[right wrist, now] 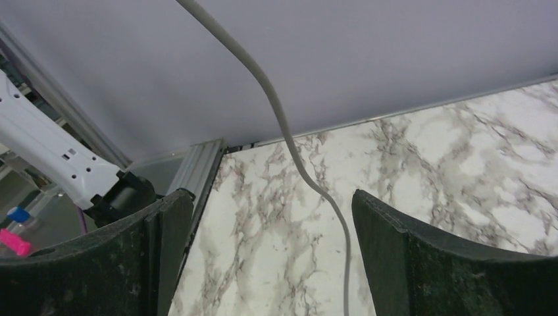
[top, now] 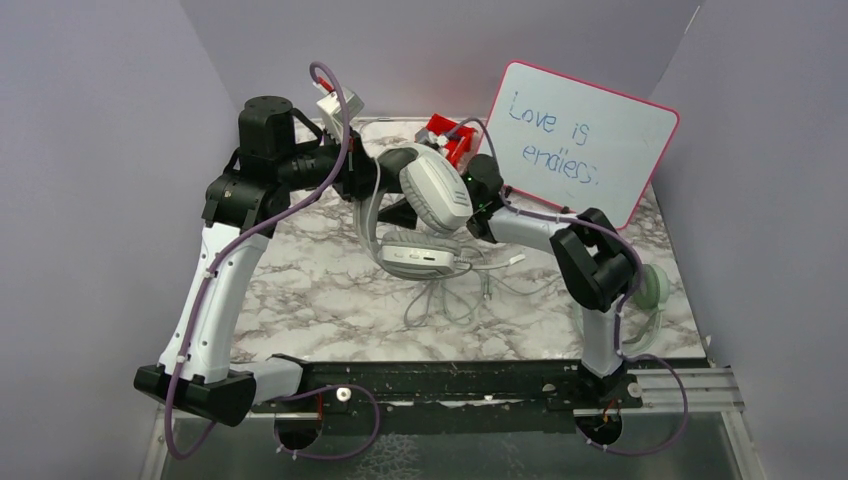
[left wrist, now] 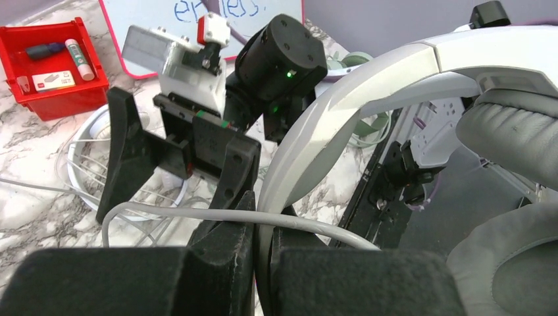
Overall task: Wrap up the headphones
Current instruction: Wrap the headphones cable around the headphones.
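Left gripper (left wrist: 262, 253): fingers pressed together, pinching the headband (left wrist: 355, 85) of the white headphones (top: 435, 192). In the left wrist view the band rises from between the pads toward 1 o'clock.
Around the left grip: a grey ear cushion (left wrist: 510, 128) sits at 3 o'clock of the fingers. The thin grey cable (left wrist: 197, 214) crosses just above the fingertips.
Right gripper (right wrist: 268, 201): fingers spread wide, holding nothing. The cable runs down through the gap between them, and it seems to touch neither pad.
Right gripper, place: in the top view its fingers are just beside the raised ear cup, at 9 o'clock of it, close to the left gripper.
White headphones: held over the middle of the marble table (top: 330, 300). One cup is up and tilted, and the other is lower, at 6 o'clock of the first. Whether the lower cup rests on the tabletop cannot be told.
Cable on the table: loose loops lie at 6 o'clock of the lower cup.
Red bin (top: 447, 133): at 12 o'clock of the headphones, by the back edge, with a marker and small items inside.
Whiteboard (top: 580, 140): at 2 o'clock, leaning at the back, with "Love is endless." handwritten in blue.
Mint headphones (top: 652, 288): at 4 o'clock, at the table's right edge, partly hidden behind the right arm.
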`<move>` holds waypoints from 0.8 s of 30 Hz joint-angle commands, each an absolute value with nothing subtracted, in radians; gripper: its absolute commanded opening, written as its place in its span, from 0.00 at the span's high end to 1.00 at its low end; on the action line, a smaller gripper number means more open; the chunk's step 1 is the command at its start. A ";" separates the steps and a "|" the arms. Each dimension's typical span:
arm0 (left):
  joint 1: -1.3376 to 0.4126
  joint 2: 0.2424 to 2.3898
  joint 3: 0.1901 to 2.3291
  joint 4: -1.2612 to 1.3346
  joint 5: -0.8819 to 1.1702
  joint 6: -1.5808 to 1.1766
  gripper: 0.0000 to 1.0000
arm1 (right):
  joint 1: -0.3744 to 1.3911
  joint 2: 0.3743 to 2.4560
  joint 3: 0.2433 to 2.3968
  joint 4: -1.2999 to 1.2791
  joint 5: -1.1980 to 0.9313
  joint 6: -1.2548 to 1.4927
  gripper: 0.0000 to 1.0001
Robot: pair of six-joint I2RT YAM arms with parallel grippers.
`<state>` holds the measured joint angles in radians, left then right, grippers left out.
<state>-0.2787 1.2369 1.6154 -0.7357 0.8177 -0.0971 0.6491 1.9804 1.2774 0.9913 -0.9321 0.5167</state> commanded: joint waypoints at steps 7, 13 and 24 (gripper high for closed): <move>-0.278 1.190 1.657 -0.706 0.885 -0.141 1.00 | 0.727 2.101 1.391 1.127 -0.766 0.553 0.14; -0.277 1.175 1.650 -0.707 0.889 -0.139 1.00 | 0.740 2.117 1.403 1.149 -0.731 0.555 0.37; -0.278 1.167 1.602 -0.755 0.803 -0.092 1.00 | 0.605 1.737 1.118 1.064 -0.541 0.491 1.00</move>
<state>-0.2787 1.1946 1.6131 -0.7464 0.8246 -0.0959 0.6979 1.9442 1.1744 1.1065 -0.6468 0.5510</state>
